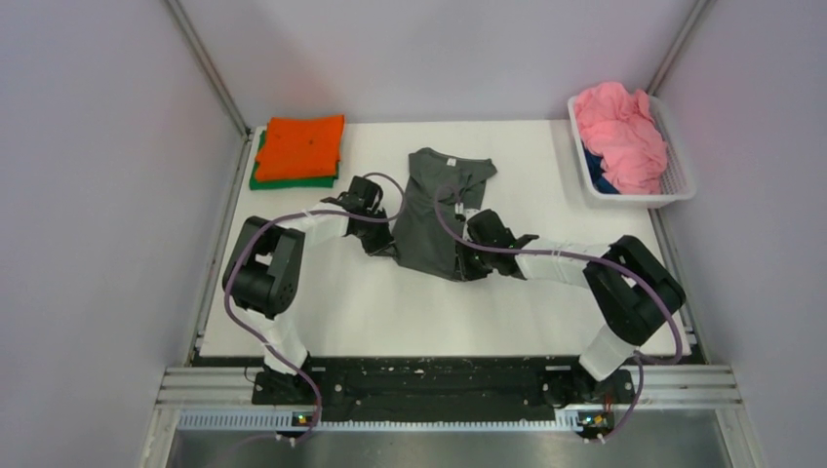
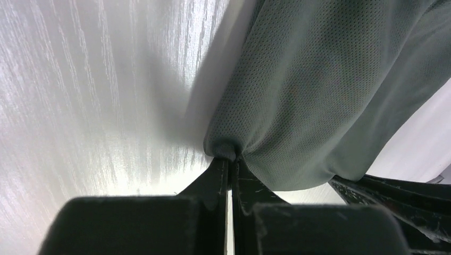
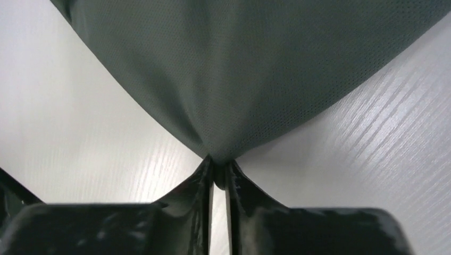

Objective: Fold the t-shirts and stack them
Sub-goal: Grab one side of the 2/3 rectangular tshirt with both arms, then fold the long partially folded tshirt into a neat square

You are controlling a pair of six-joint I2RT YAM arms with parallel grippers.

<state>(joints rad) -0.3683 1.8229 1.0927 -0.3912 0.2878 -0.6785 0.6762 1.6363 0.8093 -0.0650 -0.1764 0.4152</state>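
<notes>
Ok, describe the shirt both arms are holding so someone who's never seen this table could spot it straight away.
On the white table, look midway between the folded orange cloth t-shirt far left and the white plastic basket far right. The dark grey cloth t-shirt lies there, its near edge pinched by the left pincer and right pincer. It alone is grey, with a white neck label.
</notes>
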